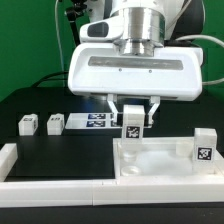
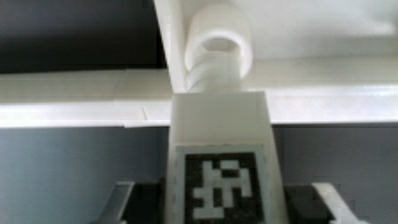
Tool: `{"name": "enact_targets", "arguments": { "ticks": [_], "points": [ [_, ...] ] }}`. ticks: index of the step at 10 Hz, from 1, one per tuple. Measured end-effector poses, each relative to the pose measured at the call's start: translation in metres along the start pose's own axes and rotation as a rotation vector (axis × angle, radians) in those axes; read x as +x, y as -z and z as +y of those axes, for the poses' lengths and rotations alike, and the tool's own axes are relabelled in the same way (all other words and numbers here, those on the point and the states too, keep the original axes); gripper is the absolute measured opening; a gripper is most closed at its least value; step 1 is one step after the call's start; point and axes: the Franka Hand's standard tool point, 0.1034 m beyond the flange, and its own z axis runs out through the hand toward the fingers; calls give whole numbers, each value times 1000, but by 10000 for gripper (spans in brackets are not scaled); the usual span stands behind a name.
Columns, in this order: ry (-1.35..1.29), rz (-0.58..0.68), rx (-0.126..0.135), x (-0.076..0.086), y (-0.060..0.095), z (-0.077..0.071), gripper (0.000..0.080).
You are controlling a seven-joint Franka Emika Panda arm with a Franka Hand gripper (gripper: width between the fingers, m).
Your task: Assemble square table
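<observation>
You can count four legs and one slab [image 1: 160,160]. The slab lies at the worktop's [image 1: 60,150] edge nearest the exterior camera, beside the white rail [image 1: 60,188]. The first leg [image 1: 28,124] and the second leg [image 1: 54,123] stand well apart from it, toward the exterior view's left; the third leg [image 1: 203,148] stands at a slab corner. The gripper [image 1: 131,115] is clamped on the fourth leg [image 1: 131,127], which is upright. Both views show you its peg [image 2: 212,75] pointing at the slab's round recess [image 2: 217,45].

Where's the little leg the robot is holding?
In the exterior view the leg hangs mid-picture between the fingers, over the square slab's front corner on the exterior view's left, just in front of the marker board.
</observation>
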Motion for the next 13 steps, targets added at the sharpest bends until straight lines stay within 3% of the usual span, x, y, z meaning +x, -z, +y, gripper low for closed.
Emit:
{"name": "enact_targets", "arguments": {
  "ticks": [2,5,9,12,13],
  "points": [
    [8,-4,-1,-7,-7,-3,290],
    [14,9,-3,-2,-13,-5,290],
    [26,19,-9,-8,-25,-7,290],
    [33,37,-11,-8,-26,-7,290],
    [35,37,-11,-9,-26,-7,390]
  ]
}}
